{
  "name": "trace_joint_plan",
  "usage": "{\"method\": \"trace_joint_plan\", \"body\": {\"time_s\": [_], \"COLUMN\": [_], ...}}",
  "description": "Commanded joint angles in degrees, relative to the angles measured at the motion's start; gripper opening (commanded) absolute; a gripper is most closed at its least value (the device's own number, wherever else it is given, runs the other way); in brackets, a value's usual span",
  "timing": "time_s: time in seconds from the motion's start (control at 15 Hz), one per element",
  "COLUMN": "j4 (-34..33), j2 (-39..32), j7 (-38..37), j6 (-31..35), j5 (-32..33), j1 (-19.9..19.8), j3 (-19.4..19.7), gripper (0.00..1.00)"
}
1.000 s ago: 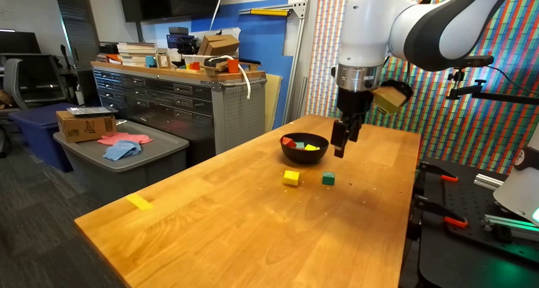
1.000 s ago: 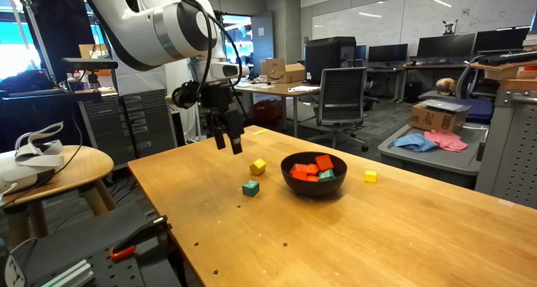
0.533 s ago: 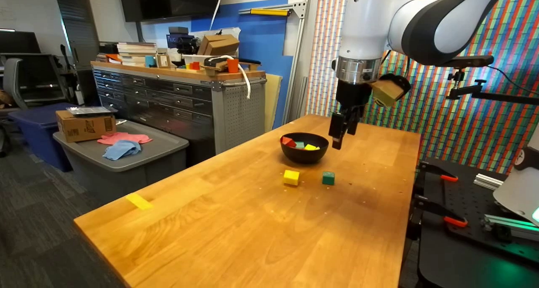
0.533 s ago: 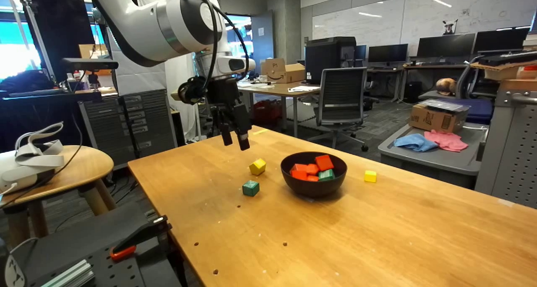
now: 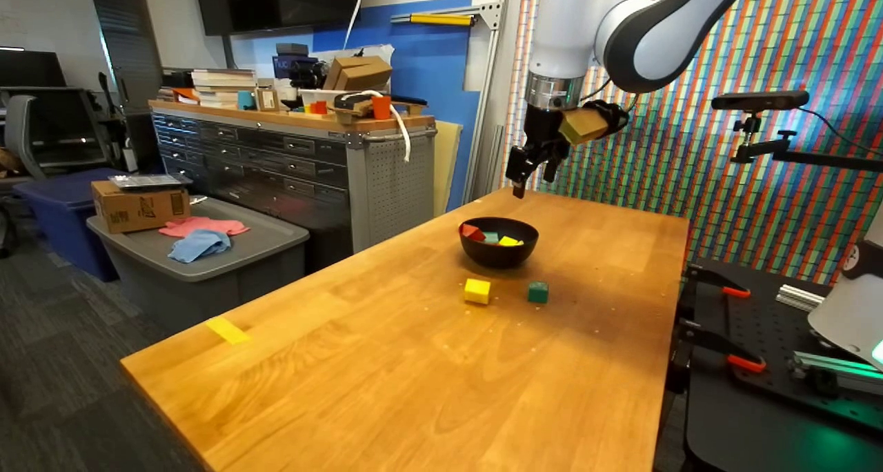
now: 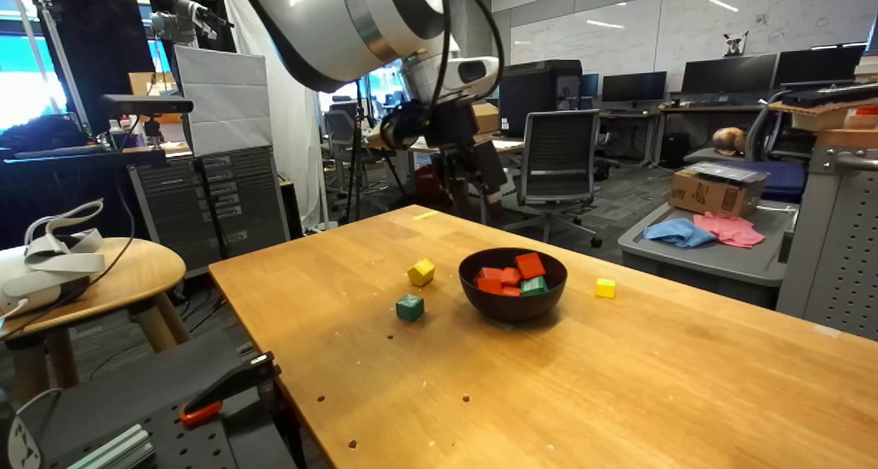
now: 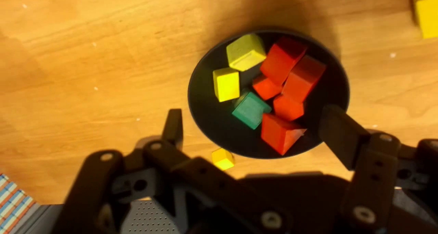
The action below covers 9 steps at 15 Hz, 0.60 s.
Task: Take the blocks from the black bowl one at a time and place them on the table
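I hover with my end effector (image 7: 255,122) spread wide above the tabletop (image 5: 414,382), where the black bowl (image 6: 509,306) holds red, yellow and green blocks (image 7: 267,87) and three more blocks (image 6: 410,308) lie near it.

White Panda arm (image 5: 638,47) bent, extending from top edge, upper right of frame; last link nearly vertical. Silver wrist collar (image 5: 554,91) above black Robotiq gripper (image 5: 534,181), which points roughly downward, just right of frame center. In exterior view, forearm (image 6: 322,37) slopes down from top edge, Robotiq gripper below and right of it. Wrist view: fingers (image 7: 173,128) spread wide, one left of center, one at right; dark linkages (image 7: 205,176) across lower part.
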State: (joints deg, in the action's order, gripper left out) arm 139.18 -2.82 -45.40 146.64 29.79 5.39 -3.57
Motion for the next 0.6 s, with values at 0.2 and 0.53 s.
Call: {"method": "trace_joint_plan", "body": {"time_s": [0.2,0.53], "j4": [-14.2,-20.5], "j2": [-14.9,-22.6], "j7": [9.1,11.7], "j6": [-1.6,-2.6], "j5": [-8.3,-12.3], "j1": [-0.2,2.2], "j3": [2.5,3.8], "gripper": [1.00,1.00]}}
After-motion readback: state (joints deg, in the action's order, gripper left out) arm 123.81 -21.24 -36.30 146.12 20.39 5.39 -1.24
